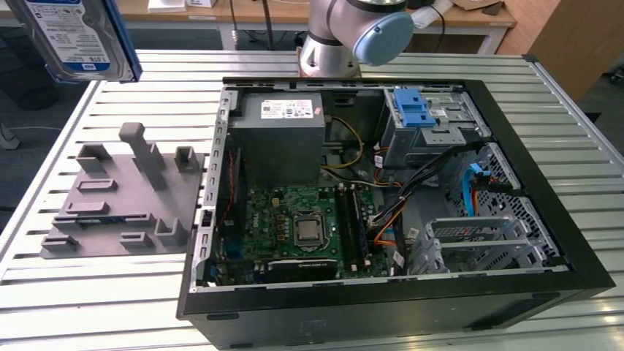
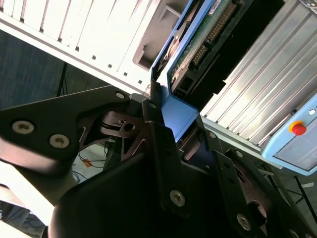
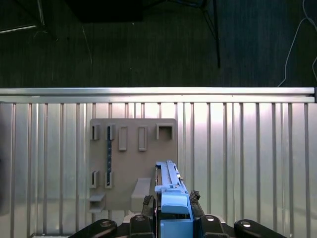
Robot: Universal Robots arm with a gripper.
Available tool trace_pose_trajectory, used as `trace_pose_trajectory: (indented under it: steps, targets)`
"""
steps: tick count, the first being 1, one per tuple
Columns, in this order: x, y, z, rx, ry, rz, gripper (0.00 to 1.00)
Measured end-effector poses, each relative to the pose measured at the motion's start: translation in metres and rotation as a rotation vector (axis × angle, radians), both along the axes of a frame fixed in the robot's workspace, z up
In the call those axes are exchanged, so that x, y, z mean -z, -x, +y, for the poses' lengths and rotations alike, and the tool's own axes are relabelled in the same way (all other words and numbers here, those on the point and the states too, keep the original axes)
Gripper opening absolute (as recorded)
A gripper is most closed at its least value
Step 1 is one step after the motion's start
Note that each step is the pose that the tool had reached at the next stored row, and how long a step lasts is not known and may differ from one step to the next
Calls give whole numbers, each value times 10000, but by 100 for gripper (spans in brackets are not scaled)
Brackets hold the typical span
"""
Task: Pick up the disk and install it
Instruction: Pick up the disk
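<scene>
- Jaws shut tight on the disk point(image 3: 173, 204), gripping its blue carrier rail from both sides.
- Disk hangs in the air over the grey fixture plate point(image 1: 127, 208) on the slatted tabletop point(image 1: 78, 292).
- Open computer case point(image 1: 390, 190) lies just beside the plate.

You see a silver-grey tubular arm point(image 1: 326, 45) with a rounded pale-blue joint cap point(image 1: 382, 36) in the exterior view. In both wrist views your gripper point(image 2: 176, 116) point(image 3: 171, 199) is matte black, built from flat, angular link plates point(image 2: 64, 119) with rounded ends, pinned by round silver screws point(image 2: 178, 198); some screw heads carry a recessed socket.
</scene>
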State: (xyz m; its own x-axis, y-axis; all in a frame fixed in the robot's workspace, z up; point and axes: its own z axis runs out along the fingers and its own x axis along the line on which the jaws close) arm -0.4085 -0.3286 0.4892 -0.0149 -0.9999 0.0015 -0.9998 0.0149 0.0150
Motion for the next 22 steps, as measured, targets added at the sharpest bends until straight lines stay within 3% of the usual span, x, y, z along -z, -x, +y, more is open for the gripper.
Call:
trace_pose_trajectory:
  steps: [22]
  targets:
    - [0,-64,0,0,0,1,37]
